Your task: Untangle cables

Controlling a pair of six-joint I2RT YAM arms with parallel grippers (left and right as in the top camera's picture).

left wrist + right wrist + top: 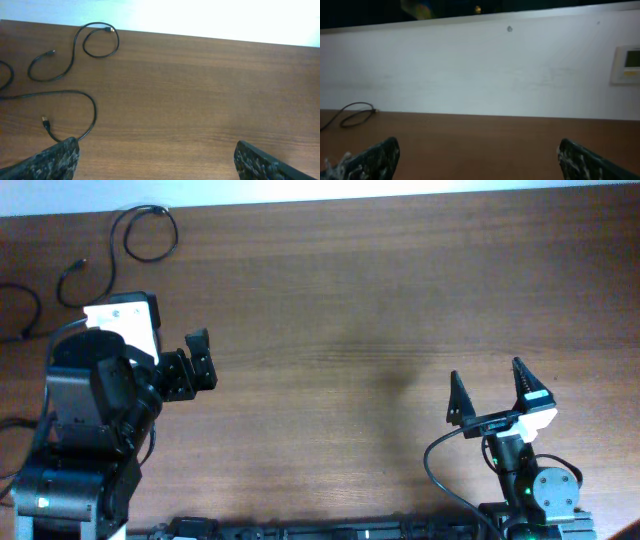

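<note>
Left hand [200, 357], right hand [487, 375] spread, seemingly hovering.

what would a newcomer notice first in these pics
The thin black cables sprawled in loose loops at the wooden table's far left corner. Then the two arms: left gripper near them, right gripper at the near right, both with fingers spread open and empty.

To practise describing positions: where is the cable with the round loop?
Overhead view: the looped cable lies at the table's far left corner, beyond the left gripper.
</note>
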